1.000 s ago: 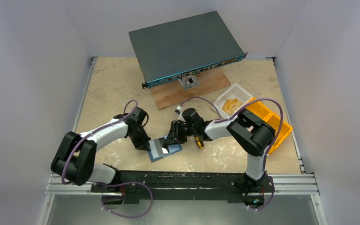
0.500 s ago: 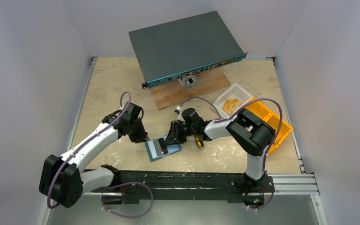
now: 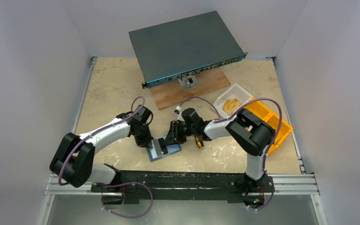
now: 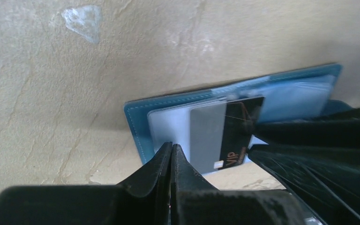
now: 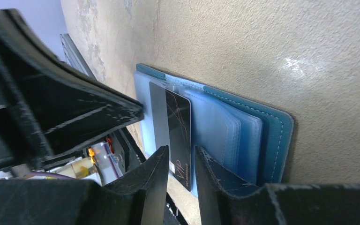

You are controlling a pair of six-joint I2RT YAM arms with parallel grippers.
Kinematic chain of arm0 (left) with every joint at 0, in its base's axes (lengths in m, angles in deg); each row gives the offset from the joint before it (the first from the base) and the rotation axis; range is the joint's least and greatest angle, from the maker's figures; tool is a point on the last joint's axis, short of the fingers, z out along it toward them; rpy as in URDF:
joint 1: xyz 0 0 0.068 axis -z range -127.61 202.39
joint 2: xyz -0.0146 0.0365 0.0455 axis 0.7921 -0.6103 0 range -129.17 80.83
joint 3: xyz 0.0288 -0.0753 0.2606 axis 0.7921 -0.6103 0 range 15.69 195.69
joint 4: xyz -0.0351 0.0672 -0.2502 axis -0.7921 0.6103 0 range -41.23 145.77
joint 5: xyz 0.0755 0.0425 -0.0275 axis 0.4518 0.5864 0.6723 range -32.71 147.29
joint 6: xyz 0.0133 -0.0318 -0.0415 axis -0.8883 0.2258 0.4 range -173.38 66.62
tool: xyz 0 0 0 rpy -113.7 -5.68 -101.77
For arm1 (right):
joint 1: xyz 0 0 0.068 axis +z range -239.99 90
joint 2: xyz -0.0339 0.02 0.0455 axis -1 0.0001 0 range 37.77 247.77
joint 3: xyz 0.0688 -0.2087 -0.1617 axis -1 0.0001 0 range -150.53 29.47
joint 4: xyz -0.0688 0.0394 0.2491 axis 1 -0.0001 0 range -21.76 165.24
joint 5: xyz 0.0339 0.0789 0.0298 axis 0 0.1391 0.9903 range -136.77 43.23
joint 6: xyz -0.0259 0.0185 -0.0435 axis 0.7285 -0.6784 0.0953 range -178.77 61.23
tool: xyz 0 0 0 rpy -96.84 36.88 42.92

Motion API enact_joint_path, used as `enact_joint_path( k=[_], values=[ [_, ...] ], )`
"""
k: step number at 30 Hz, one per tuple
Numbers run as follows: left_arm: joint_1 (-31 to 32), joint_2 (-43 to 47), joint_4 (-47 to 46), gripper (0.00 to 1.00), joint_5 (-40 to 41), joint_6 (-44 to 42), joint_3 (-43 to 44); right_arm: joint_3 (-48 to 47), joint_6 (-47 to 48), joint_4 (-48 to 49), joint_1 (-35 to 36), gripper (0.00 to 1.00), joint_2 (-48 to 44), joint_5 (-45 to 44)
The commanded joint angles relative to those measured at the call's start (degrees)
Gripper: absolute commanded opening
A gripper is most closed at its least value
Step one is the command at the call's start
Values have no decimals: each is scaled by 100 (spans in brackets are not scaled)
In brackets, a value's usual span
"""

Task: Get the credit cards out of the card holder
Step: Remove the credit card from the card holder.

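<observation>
Resting the left tool (image 4: 171, 149), closed tight on nothing, at the edge of the card holder (image 3: 155, 154) lying open on the tabletop (image 3: 112, 89). Straddling the dark card (image 5: 178, 126) in its clear sleeve with the right tool (image 5: 180, 152), parted only narrowly; grip impossible to tell.

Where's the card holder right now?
The card holder lies open on the table, near-centre in the top view, between the left gripper and the right gripper.

Soft even overhead light, faint shadows, sharp top view, wrist views warmer, jaws blurred
</observation>
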Motion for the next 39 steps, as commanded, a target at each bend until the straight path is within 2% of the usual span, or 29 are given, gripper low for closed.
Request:
enact_joint_path(
  k=[1,15,17,25,32,39],
  values=[
    [67,-363,-429,0,13,122,-194,-84,187,-297,26,29,189,-168],
    [84,-857,-523,0,132,296,-278,-291,158,-307,261,29,447,-78],
    [83,-866,-510,0,141,296,-278,-220,88,-210,255,26,406,-4],
    [83,-823,-273,0,381,365,-253,-9,-5,-149,134,0,183,-106],
    [77,-755,-151,0,496,454,-299,313,152,-418,-210,0,-420,-413],
    [82,-630,-159,0,480,411,-257,401,284,-692,-255,0,-906,-563]
  ],
)
